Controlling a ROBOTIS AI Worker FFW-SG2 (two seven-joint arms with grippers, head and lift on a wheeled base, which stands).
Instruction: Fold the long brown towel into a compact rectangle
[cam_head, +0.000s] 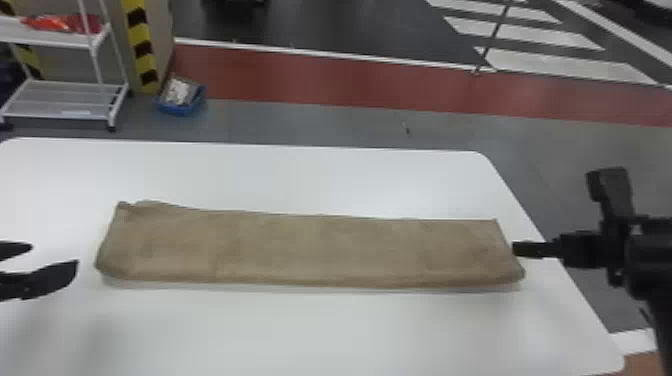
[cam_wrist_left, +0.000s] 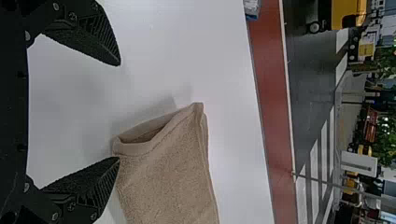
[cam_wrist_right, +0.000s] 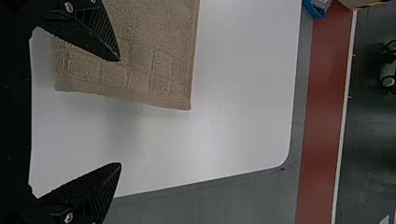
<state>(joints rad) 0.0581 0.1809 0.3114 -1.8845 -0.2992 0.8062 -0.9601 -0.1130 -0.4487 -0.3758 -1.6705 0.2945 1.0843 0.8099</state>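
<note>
Across the middle of the smooth white table (cam_head: 310, 330), the long brown towel (cam_head: 320, 250) is laid in a narrow, layered strip. Its looped pile is patterned with squares at the right end; the left end is left gaping. Over the table's left side the left gripper (cam_head: 54, 257), and by its right edge the right gripper (cam_head: 518, 249), are spread wide, nothing held.

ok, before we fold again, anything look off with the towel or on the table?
Minor: the left end of the towel isn't neat. Its layers gape open there, and the far edge bulges unevenly near the far-left corner. The right end looks much squarer. No visible spill or damage.
</note>
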